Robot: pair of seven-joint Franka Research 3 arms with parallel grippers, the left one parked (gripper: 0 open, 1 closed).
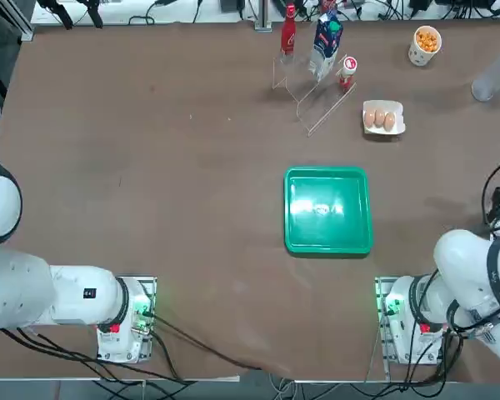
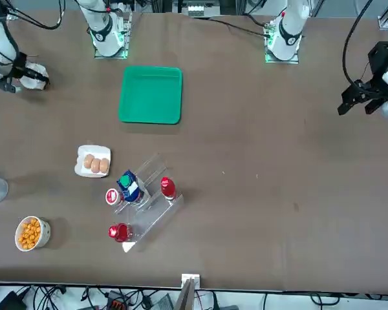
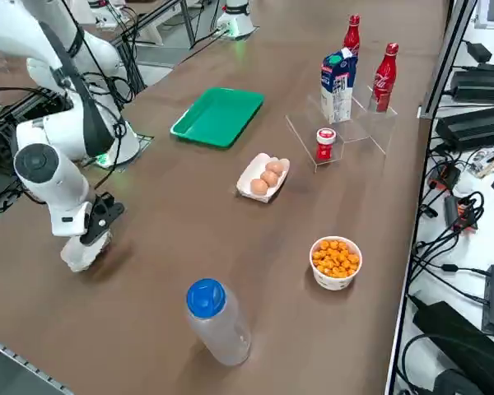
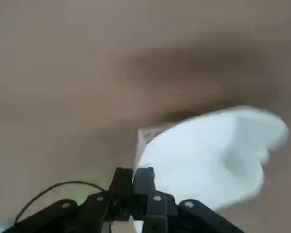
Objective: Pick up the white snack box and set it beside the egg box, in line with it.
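Pick-up done, placing left: 1 of 2 steps
We are holding the white snack box (image 3: 86, 251) above the surface (image 3: 169, 329) at the robot's right, well apart from the egg box (image 3: 263, 178); lining up and setting down are remaining. Our right pincer (image 4: 133, 171) is clamping its edge, fingers nearly together.

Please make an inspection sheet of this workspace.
Surface: brown table, no spill seen
White box: tilted, in the right gripper, not yet beside the egg box
Egg box: upright, three brown eggs
Clutter: green tray, snack cup, blue-capped bottle, clear rack with drinks
Right gripper: shut on the white box, at the robot's right
Cables: black, around arm bases and beyond the table
People: nothing seen
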